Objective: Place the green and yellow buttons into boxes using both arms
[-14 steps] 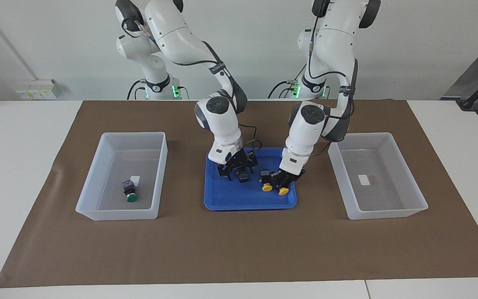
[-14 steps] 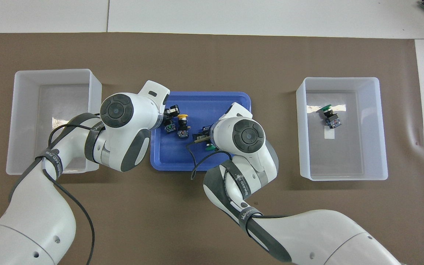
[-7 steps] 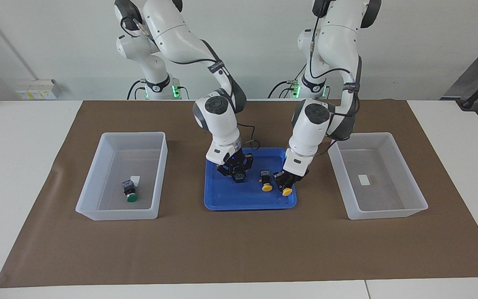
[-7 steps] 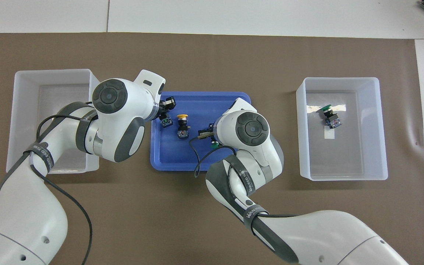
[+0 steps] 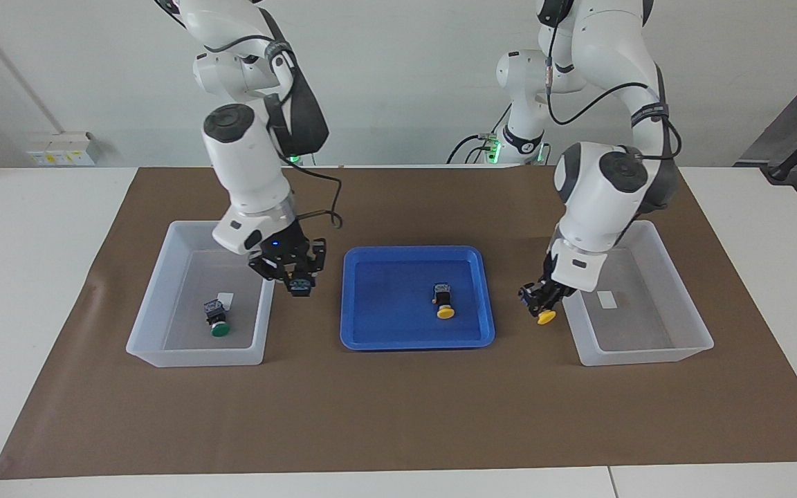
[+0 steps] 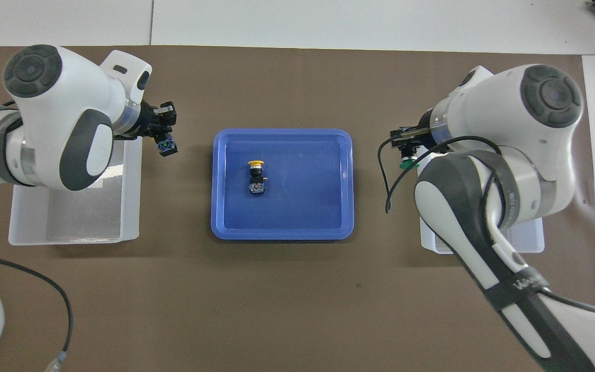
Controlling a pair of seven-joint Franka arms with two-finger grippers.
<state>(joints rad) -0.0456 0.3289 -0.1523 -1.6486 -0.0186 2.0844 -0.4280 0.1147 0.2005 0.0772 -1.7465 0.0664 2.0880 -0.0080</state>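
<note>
Right pincer, facing view: the right pincer (image 5: 295,280) is clamped on the carried green button (image 5: 299,285), in the air over the tray-side wall of the right arm's box (image 5: 194,358).
Left pincer, facing view: the left pincer (image 5: 540,304) is clamped on the carried yellow button (image 5: 546,317), cap down, just beside the tray-side wall of the left arm's box (image 5: 647,356).
Buttons at rest, facing view: the boxed green button (image 5: 217,319) lies in the right arm's box. The waiting yellow button (image 5: 444,304) lies in the blue tray (image 5: 412,340), which sits between the two boxes on the brown mat (image 5: 398,415) covering the counter (image 5: 25,277).
Right pincer, overhead view: its fingertips sit over the mat just short of the box rim, and the green cap (image 6: 406,164) shows beneath it. The arm hides most of that box.
Left pincer, overhead view: the left pincer (image 6: 166,139) is likewise over the mat, just short of the rim of its box (image 6: 73,238).
Step in hand, my judgement: you are carrying both buttons across to their boxes.
Doing it well: keep each button high enough to clear the wall. Bring it well inside the rim before you part the fingers. Lower it near the floor so it doesn't bounce. Set the green one down clear of the one already there.
</note>
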